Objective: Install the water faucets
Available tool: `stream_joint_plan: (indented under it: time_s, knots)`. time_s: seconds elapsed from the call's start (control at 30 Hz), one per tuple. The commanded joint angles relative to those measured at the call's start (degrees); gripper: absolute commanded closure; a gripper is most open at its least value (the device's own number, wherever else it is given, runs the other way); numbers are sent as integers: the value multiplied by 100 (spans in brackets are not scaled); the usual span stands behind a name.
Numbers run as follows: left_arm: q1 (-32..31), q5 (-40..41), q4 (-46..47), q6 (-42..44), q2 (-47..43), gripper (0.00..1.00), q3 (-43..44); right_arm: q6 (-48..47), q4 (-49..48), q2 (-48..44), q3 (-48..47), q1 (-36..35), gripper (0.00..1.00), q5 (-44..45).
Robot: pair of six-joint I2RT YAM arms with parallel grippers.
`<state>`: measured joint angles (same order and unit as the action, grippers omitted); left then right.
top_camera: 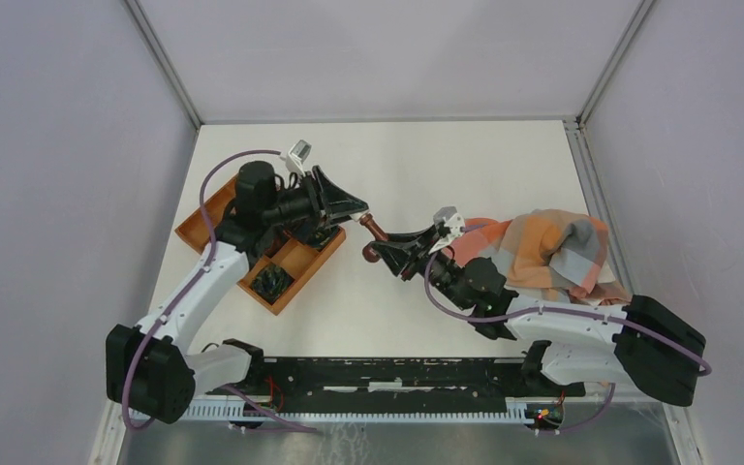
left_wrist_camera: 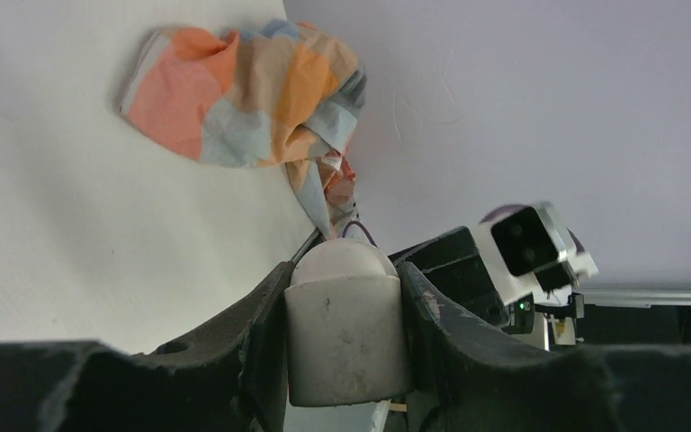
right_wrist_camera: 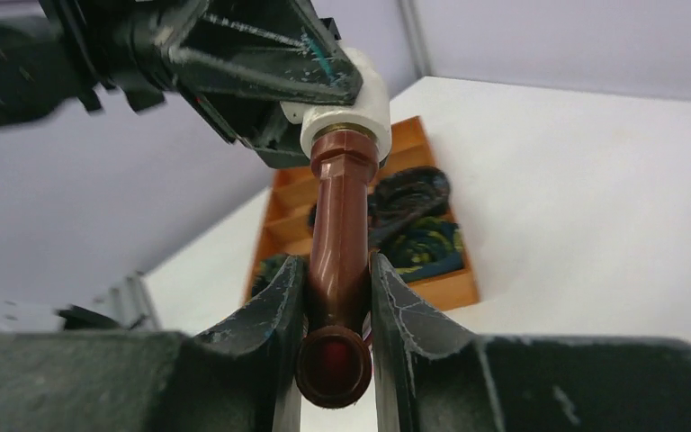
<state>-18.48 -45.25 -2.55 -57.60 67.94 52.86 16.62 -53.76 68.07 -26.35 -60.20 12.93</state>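
Arms angled inward, wrists meeting mid-table. Left gripper [left_wrist_camera: 344, 274] clamps pale fitting [left_wrist_camera: 342, 337]; right gripper [right_wrist_camera: 336, 274] clamps faucet [right_wrist_camera: 340, 202] stem, seemingly clear of the table [top_camera: 426, 165].

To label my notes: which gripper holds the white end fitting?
The left gripper clamps the white end fitting; the right gripper instead clamps the reddish-brown tap body.

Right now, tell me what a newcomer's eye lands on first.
Mid-table, both arms meet on one reddish-brown faucet: the right gripper clamps its stem, the left gripper its white end fitting. An orange checked cloth lies bunched at the right, a wooden tray at the left.
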Motion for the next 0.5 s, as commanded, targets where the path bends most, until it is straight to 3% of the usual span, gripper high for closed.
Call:
stream_joint_plan:
  time_s: [0.0, 0.1, 0.2, 0.33, 0.4, 0.43, 0.47]
  knots:
    - [-1, -454, 1996, 51, -402, 98, -641, 2870, -1055, -212, -2, 563, 100, -997]
    - [-6, -608, 3268, -92, -490, 98, -1172, 4281, -1352, -21, -58, 945, 100, -1859]
    - [-5, -709, 4396, -361, -467, 98, -1537, 6029, -2586, 410, 87, 1248, 100, -2587]
    - [-2, -899, 4651, -193, -456, 98, -1621, 8885, -5713, 1818, 26, 1458, 100, -2950]
    - [1, -909, 4678, -162, -485, 98, -1637, 9679, -5857, 2170, -203, 1459, 100, -3359]
    - [0, -895, 4661, -149, -495, 98, -1624, 9478, -5834, 2148, -193, 1460, 93, -3382]
    - [2, -866, 4607, -133, -510, 98, -1599, 9264, -5674, 2089, -163, 1457, 74, -3437]
